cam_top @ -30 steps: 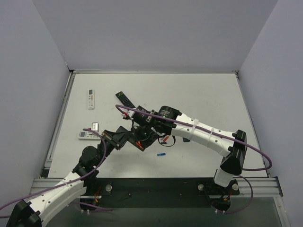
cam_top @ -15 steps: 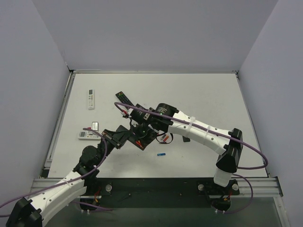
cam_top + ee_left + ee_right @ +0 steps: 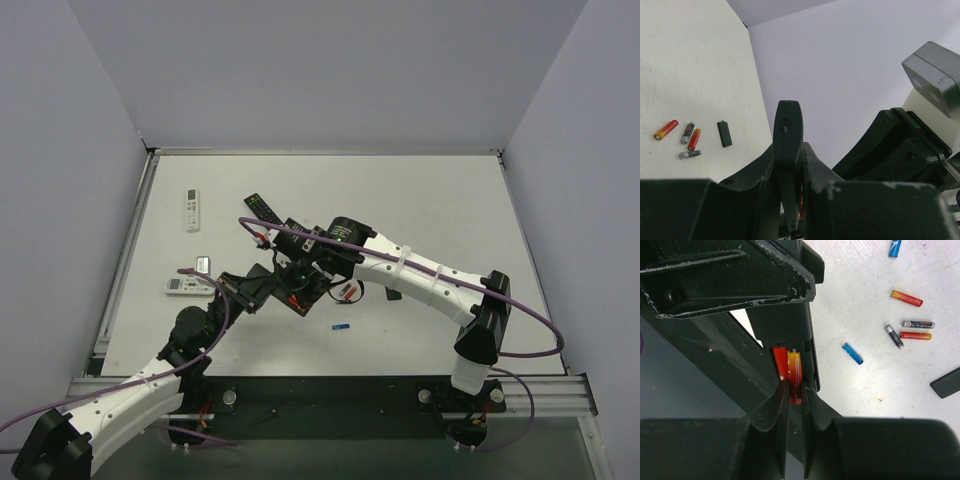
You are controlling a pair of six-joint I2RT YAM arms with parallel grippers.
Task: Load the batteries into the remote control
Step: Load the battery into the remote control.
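Step in hand, second-cell insertion: remote (image 3: 788,125) gripped tight in left tool (image 3: 789,167) above the surface (image 3: 865,375), right tool (image 3: 794,390) pinching a red-orange battery (image 3: 794,371) into it beside a seated cell (image 3: 780,360); next move likely calls for pressing flat, then release.

white table (image 3: 440,200) carries a white remote (image 3: 192,210) near its far left edge; a second white remote (image 3: 186,286) lies nearer; a black buttoned remote (image 3: 264,209) sits farther right; loose batteries (image 3: 694,139) cluster just beside a small black cover (image 3: 724,134); one blue battery (image 3: 341,327) lies apart
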